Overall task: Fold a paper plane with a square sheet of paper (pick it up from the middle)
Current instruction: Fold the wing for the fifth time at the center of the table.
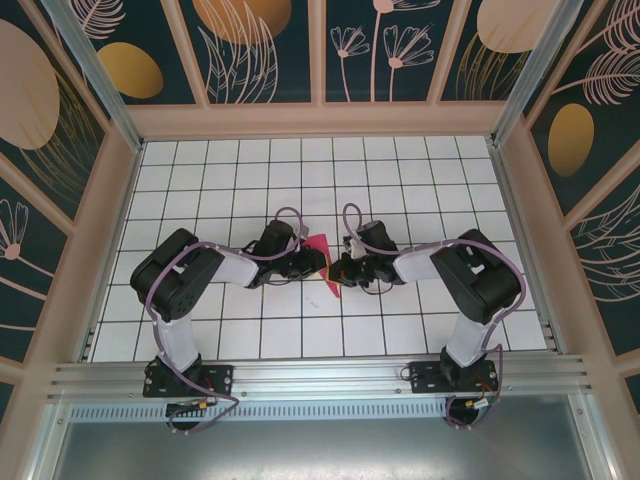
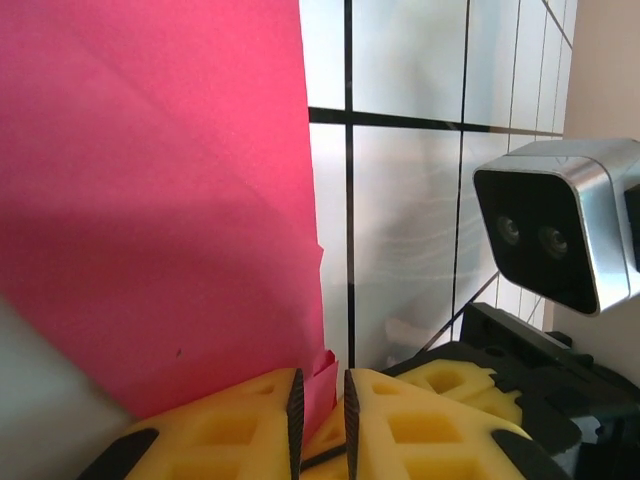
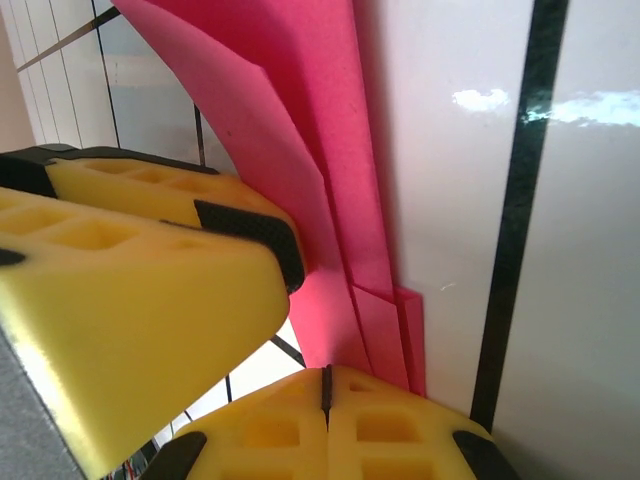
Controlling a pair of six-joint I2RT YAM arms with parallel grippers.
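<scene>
2 grippers meet mid-frame overhead: my left gripper (image 1: 308,262) and right gripper (image 1: 343,270) flank the thin folded magenta-pink paper sheet (image 1: 317,244). Left wrist, bottom centre: left's fingers stand slightly apart at the paper's edge. Right wrist, bottom: right pinches the folds; a pull could tear them.

Looking down on a white tiled table (image 1: 400,170), its black grid lines crisp. A beige ledge (image 1: 320,120) runs along the back. Above it are dark teal wall panels (image 1: 260,50) with gold discs and pale line-drawn flowers. The same panels cover the left wall (image 1: 40,130) and right wall (image 1: 590,150). Silver posts (image 1: 92,70) slant down at the far corners. At the near edge there's an aluminium rail (image 1: 320,378), with a grey sheet (image 1: 330,450) below. Close up, the tiles are glossy and catch a bright glare (image 3: 480,100).
</scene>
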